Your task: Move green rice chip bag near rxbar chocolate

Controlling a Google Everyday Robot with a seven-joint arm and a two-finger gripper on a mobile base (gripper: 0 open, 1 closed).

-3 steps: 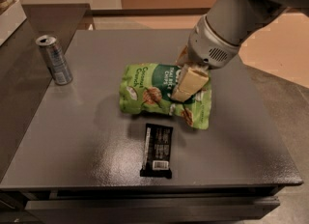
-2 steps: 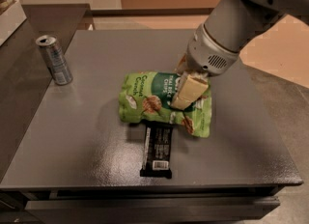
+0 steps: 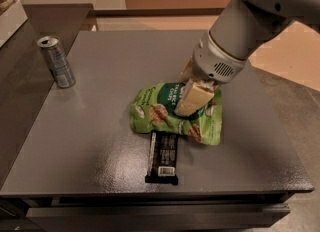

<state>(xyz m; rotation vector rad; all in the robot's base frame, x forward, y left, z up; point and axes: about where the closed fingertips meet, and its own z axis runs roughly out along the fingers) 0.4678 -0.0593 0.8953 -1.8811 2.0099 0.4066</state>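
Observation:
The green rice chip bag (image 3: 165,112) lies crumpled on the grey table (image 3: 100,141), near its middle. Its lower edge touches the top end of the rxbar chocolate (image 3: 163,157), a black bar lying lengthwise just in front of it with its barcode end toward the front edge. My gripper (image 3: 192,90) comes down from the upper right onto the top of the bag. One cream finger (image 3: 192,99) lies across the bag's dark green label, and the gripper is opening to let go of the bag. The other finger is mostly hidden behind the wrist.
A silver drink can (image 3: 56,61) stands upright at the table's far left. A darker counter (image 3: 30,31) adjoins the table on the left. The table's front edge (image 3: 150,193) is just below the bar.
My gripper has moved toward the front of the table and is letting go of the bag. The bag's lower edge now reaches the top of the rxbar. The can and the bar have not moved.

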